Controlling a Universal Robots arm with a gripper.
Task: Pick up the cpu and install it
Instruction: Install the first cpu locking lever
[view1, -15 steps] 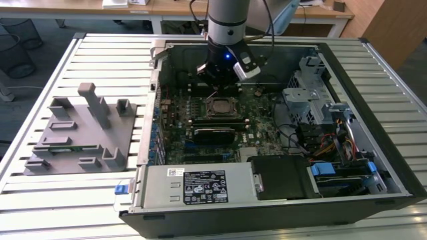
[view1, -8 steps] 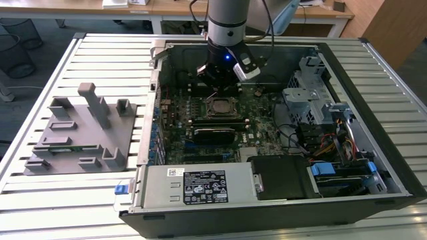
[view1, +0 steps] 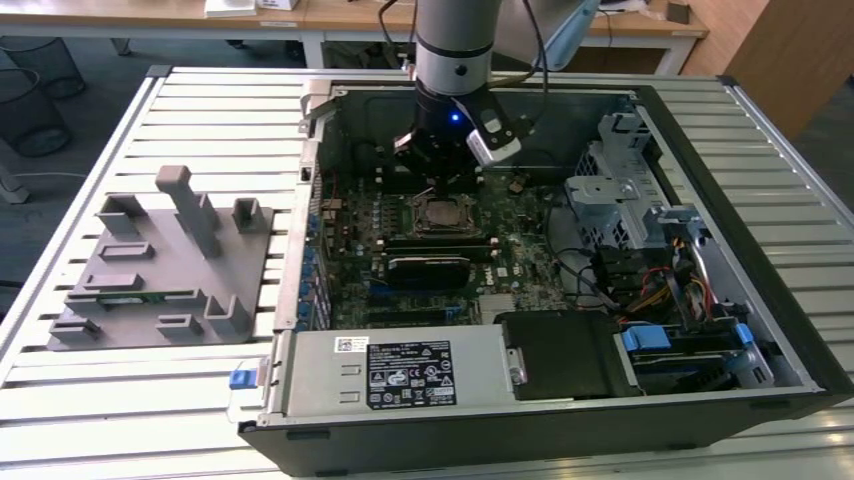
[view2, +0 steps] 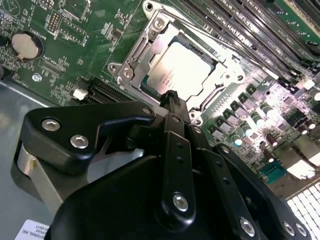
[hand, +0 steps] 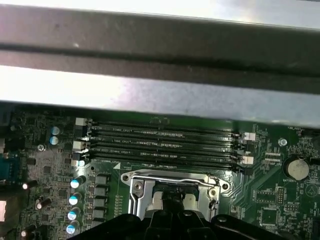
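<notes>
The arm was held near-vertical above the open computer case (view1: 747, 250), its wrist lowered inside the case walls. The gripper (view1: 441, 182) was poised directly over the socket frame (view1: 441, 212) on the motherboard (view1: 400, 270). In the second wrist view, the gripper (view2: 171, 96) was seen with its black fingers (view2: 172, 107) drawn together to a narrow tip, nothing held between them, the tip just at the edge of the cpu (view2: 182, 70). The cpu was seated flat within the metal socket frame (view2: 142, 47), silver top upward. In the first wrist view, the socket frame (hand: 172, 182) lay beside the memory slots (hand: 160, 145). A grey parts fixture (view1: 154, 270) stood on the slatted table (view1: 80, 400), close beside the case.
</notes>
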